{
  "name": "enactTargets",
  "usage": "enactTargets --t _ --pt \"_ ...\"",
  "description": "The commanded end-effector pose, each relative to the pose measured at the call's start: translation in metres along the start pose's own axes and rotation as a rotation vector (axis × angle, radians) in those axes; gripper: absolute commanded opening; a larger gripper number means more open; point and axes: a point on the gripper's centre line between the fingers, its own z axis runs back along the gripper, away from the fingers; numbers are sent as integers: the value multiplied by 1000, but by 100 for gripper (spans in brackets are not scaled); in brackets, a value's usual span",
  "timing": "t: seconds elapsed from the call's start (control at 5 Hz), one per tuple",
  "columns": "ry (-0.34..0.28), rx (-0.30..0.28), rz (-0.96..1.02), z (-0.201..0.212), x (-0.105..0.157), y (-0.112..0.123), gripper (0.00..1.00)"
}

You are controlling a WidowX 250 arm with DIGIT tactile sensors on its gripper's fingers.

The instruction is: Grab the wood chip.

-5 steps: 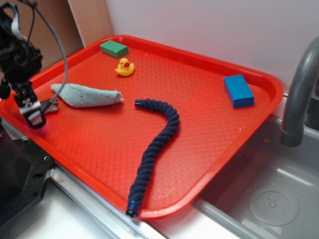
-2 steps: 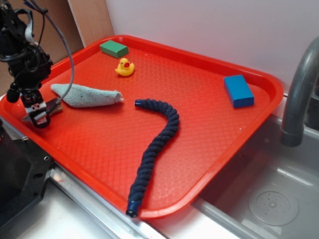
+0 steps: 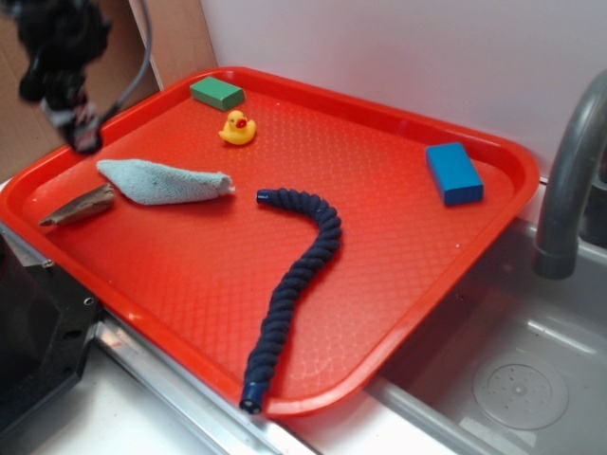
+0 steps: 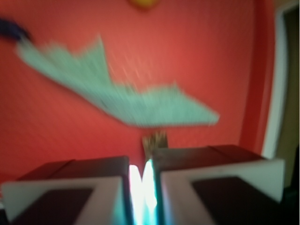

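Observation:
The wood chip (image 3: 80, 205), a small brown-grey sliver, lies flat on the red tray (image 3: 398, 256) near its left edge, just left of the pale blue cloth (image 3: 166, 180). My gripper (image 3: 82, 133) hangs blurred in the air above the tray's far left rim, well above the chip and not touching it. In the wrist view the jaws (image 4: 143, 164) stand almost together with only a bright slit between them and nothing held. The chip's end (image 4: 154, 139) shows just beyond them, below the cloth (image 4: 126, 96).
On the tray lie a dark blue braided rope (image 3: 294, 275), a yellow rubber duck (image 3: 237, 127), a green block (image 3: 217, 93) and a blue block (image 3: 453, 172). A grey faucet (image 3: 569, 180) and a sink (image 3: 503, 379) are at the right.
The gripper was down at the chip on the tray's left edge. It has risen up and back without the chip, which stays lying on the tray.

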Motion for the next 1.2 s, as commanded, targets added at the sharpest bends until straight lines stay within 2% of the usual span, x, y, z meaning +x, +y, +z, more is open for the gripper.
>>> enactTargets --t 0.0,0.4,0.6,0.8,1.0 --pt "-160 -4 109 41 16 -12 100" --pt "-81 -60 169 -35 -8 27 100" --pt "-25 -77 127 -69 -13 33 100" --pt "1 -93 86 -91 -34 35 100" --pt "27 -93 56 -101 -30 26 100"
